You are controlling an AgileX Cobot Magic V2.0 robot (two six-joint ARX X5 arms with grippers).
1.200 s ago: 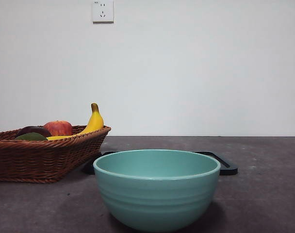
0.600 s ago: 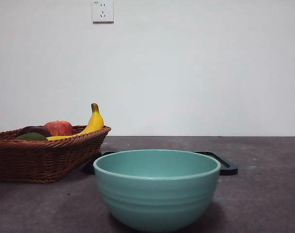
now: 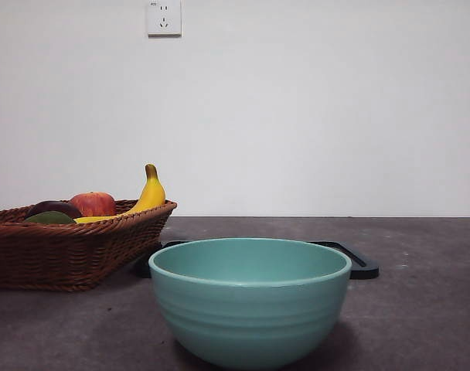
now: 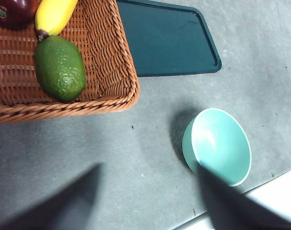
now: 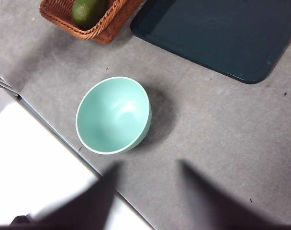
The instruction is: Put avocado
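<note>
The dark green avocado (image 4: 60, 68) lies in the wicker basket (image 4: 112, 91) beside a banana. It also shows in the right wrist view (image 5: 88, 10), and as a green sliver in the front view (image 3: 49, 219). A teal bowl (image 3: 250, 297) stands empty on the table in front, also seen in the left wrist view (image 4: 217, 146) and the right wrist view (image 5: 114, 115). My left gripper (image 4: 149, 167) is open and empty, high above the table between basket and bowl. My right gripper (image 5: 150, 164) is open and empty, high above the table beside the bowl. Neither shows in the front view.
The basket (image 3: 73, 247) at the left also holds a banana (image 3: 150, 193), a red apple (image 3: 93, 204) and a dark purple-brown fruit (image 3: 53, 207). A dark flat tray (image 4: 167, 43) lies behind the bowl. The table's front edge (image 5: 54, 139) runs close to the bowl.
</note>
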